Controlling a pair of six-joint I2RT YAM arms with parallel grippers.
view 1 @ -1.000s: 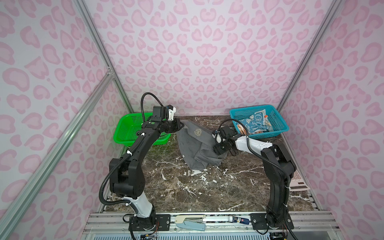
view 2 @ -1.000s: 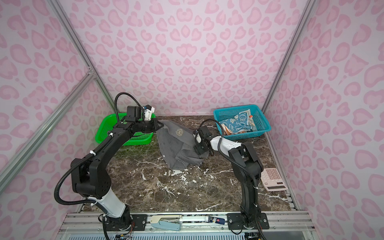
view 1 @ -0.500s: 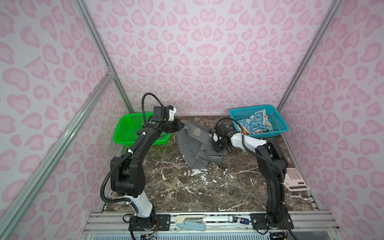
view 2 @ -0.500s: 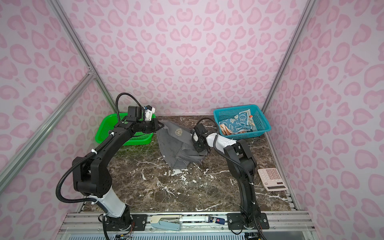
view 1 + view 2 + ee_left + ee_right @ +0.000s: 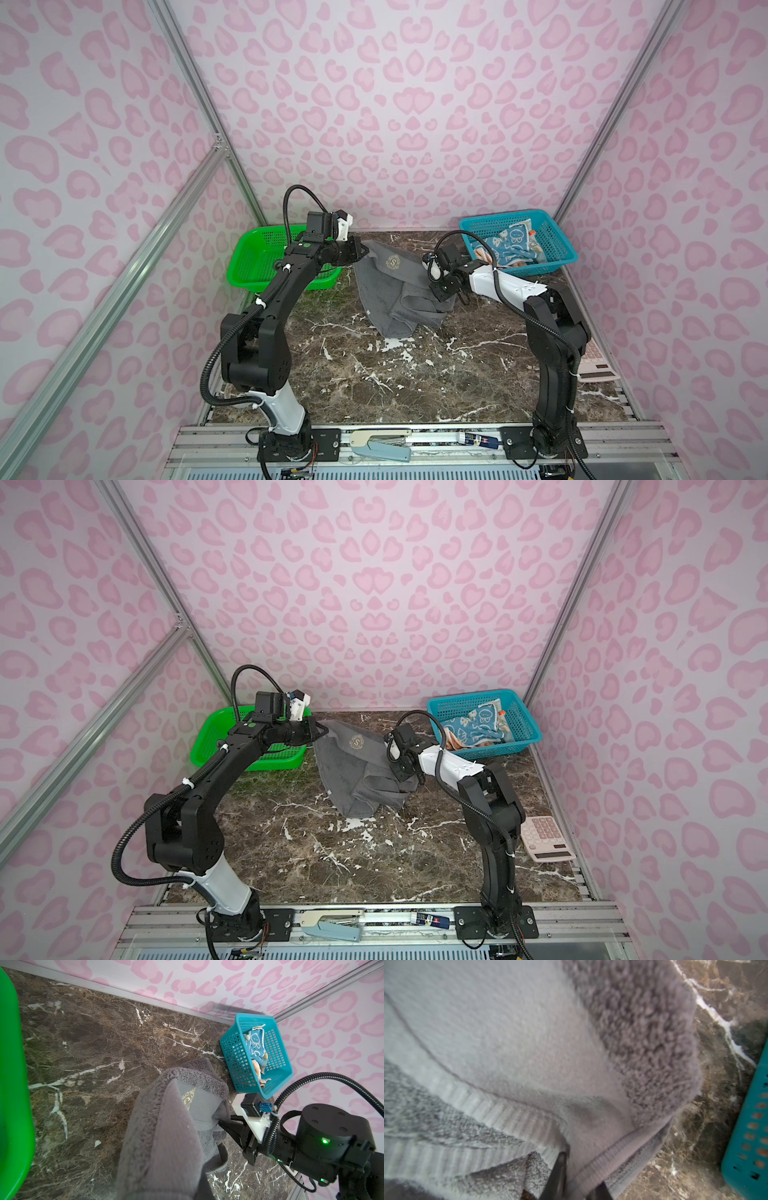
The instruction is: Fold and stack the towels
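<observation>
Two black-and-white robot arms reach over a dark marble table [image 5: 395,374] inside a booth papered with pink hearts. There are three towels and two plastic baskets.

One grey towel [image 5: 395,291], with a gold "S" crest, is held up between the arms at the far middle of the table. Its lower folds are bunched on the marble. The left gripper [image 5: 363,252] is closed tight on the towel's far-left corner. The right gripper [image 5: 219,1123] has its fingers [image 5: 560,1167] pinched together on the hem at the towel's right edge, with a fold of cloth squeezed between them.

One teal basket [image 5: 557,257] sits in the far-right corner. It holds the other two towels, crumpled together: one blue towel [image 5: 509,245] with white rabbits on top, and one orange-cream towel [image 5: 456,742] that seems mostly buried beneath it.

One green basket [image 5: 249,266] sits at the far left, behind the left arm.

One pink calculator [image 5: 544,837] lies at the table's right edge, nearer than the teal basket
</observation>
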